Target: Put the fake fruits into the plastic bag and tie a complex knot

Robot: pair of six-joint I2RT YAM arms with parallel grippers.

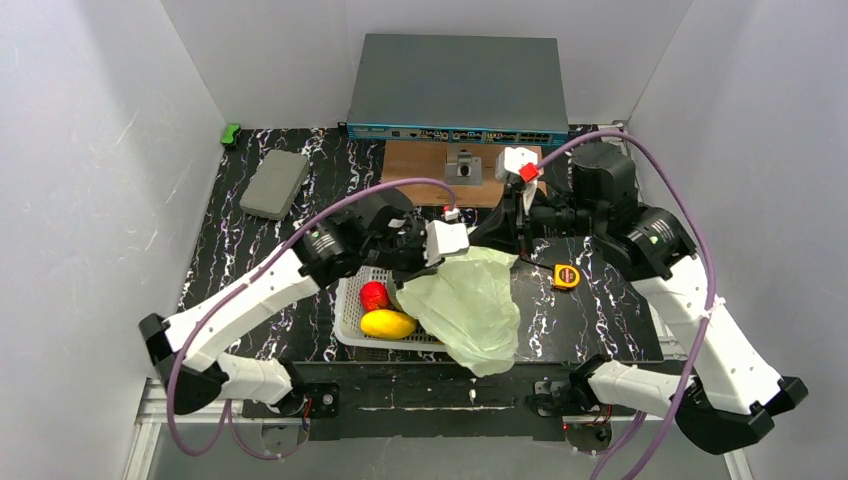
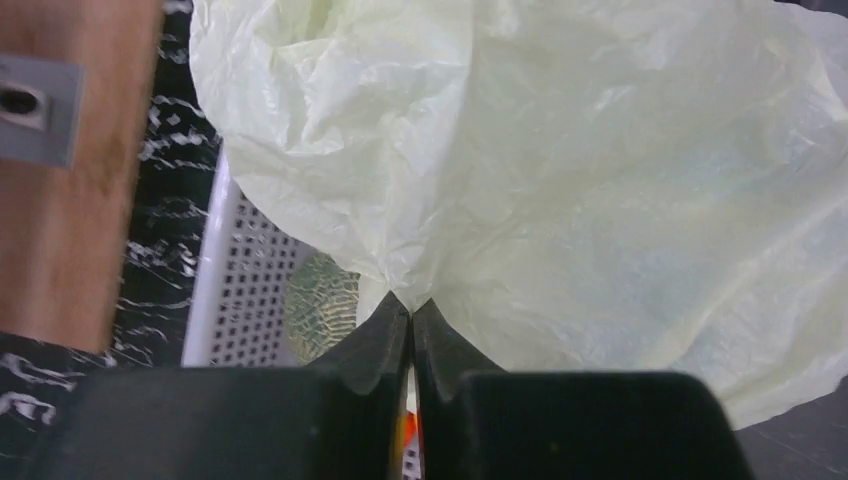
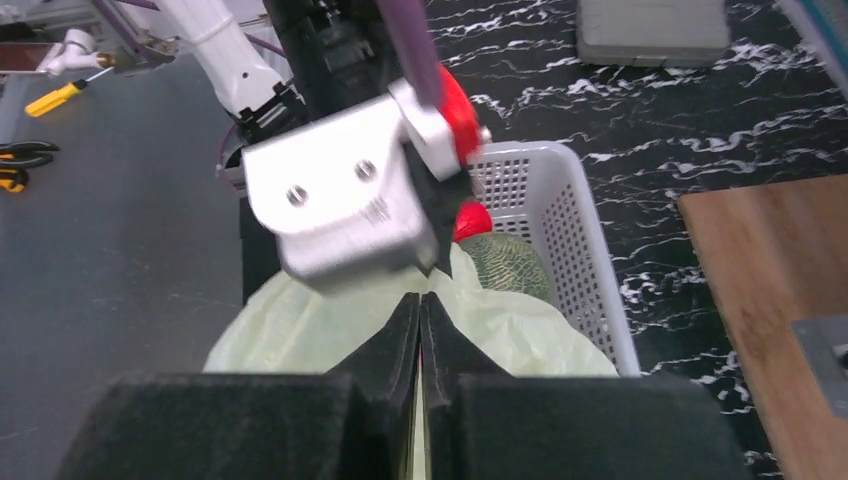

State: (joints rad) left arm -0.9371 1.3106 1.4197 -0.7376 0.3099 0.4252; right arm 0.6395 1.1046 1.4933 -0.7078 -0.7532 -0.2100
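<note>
Thin pale-green plastic bag [image 1: 470, 305] judged light, limp, slippery; best taken at far rim. It's pinched tight by left gripper [image 2: 411, 303].

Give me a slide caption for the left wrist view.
Left hand pinches the plastic bag; netted melon sits in the white basket.

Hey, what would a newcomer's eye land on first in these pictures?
First, the crinkly pale-green plastic bag in the middle of the table, with the left tool pinched shut on its edge. Partly under it, a white perforated plastic basket holds a round red fake fruit and a yellow fake mango, not yet bagged.
</note>
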